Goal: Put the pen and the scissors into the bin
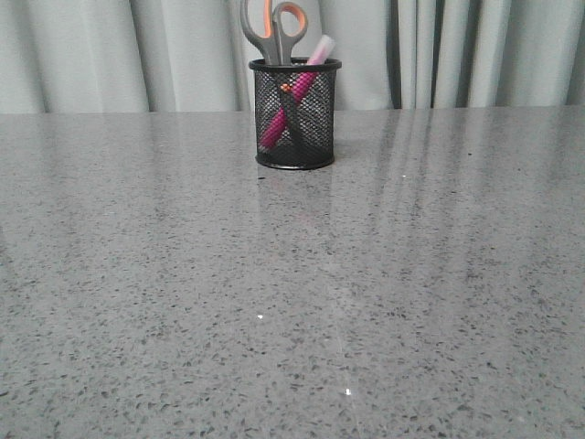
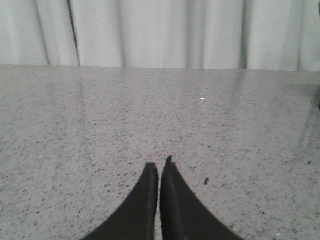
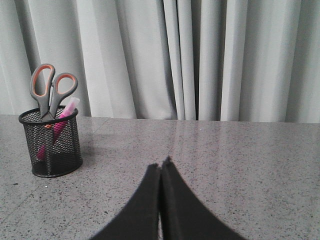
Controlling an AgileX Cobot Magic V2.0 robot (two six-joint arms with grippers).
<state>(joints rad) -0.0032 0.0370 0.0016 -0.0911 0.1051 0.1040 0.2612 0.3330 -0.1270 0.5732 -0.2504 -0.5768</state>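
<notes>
The black mesh bin (image 1: 294, 137) stands upright at the far middle of the grey table. The scissors (image 1: 274, 32) stand in it, grey handles lined orange sticking up above the rim. The magenta pen (image 1: 291, 96) leans inside it, clear cap up past the rim. The right wrist view also shows the bin (image 3: 51, 150), the scissors (image 3: 51, 90) and the pen (image 3: 64, 117). My left gripper (image 2: 160, 167) is shut and empty over bare table. My right gripper (image 3: 161, 165) is shut and empty, well away from the bin. Neither gripper shows in the front view.
The speckled grey table (image 1: 292, 302) reaches to a pale pleated curtain (image 1: 475, 50) at the back. A dark sliver shows at the edge of the left wrist view (image 2: 318, 97); I cannot tell what it is.
</notes>
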